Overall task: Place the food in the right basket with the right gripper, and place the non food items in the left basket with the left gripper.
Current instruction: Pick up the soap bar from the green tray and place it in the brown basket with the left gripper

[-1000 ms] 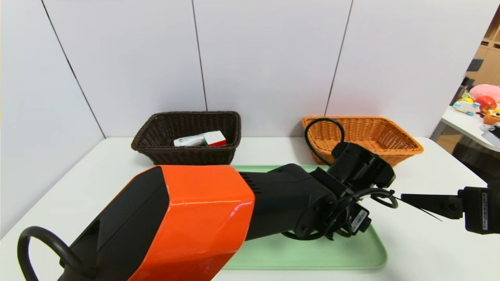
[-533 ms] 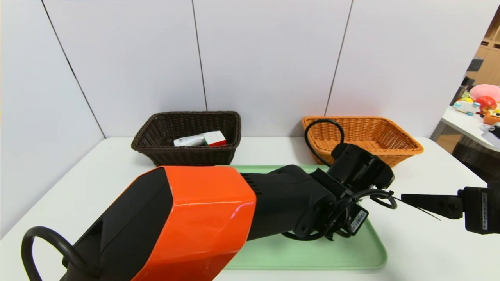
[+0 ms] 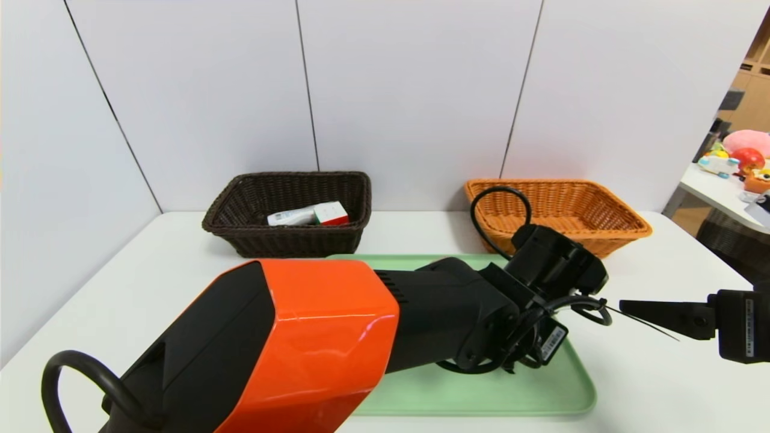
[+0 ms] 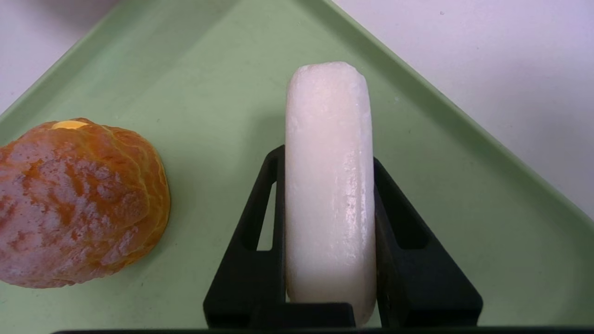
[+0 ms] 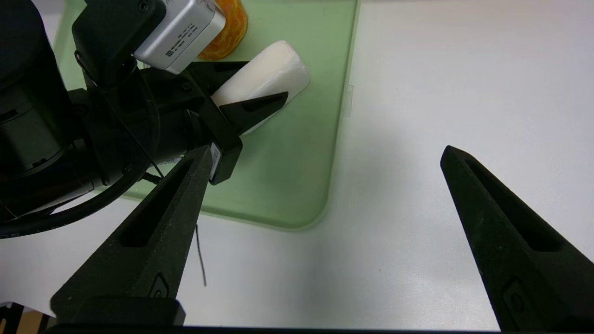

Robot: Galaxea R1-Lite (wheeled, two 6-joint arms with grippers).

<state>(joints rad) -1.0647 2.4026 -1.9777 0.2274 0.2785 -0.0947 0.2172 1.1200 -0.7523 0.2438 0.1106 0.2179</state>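
Note:
My left gripper is shut on a white soap-like bar standing on edge on the green tray. A browned bread bun lies on the tray right beside it, apart from the fingers. In the right wrist view the same grip on the bar shows near the tray's corner. My right gripper hangs open and empty over bare table, just off the tray's right edge. In the head view my left arm covers the tray's contents.
The dark brown left basket at the back holds a colour cube and a white tube. The orange right basket stands at the back right, behind my left wrist. White walls close the back and left.
My left gripper's jaws have closed onto the white bar. The left arm has shifted slightly; the right arm has barely moved.

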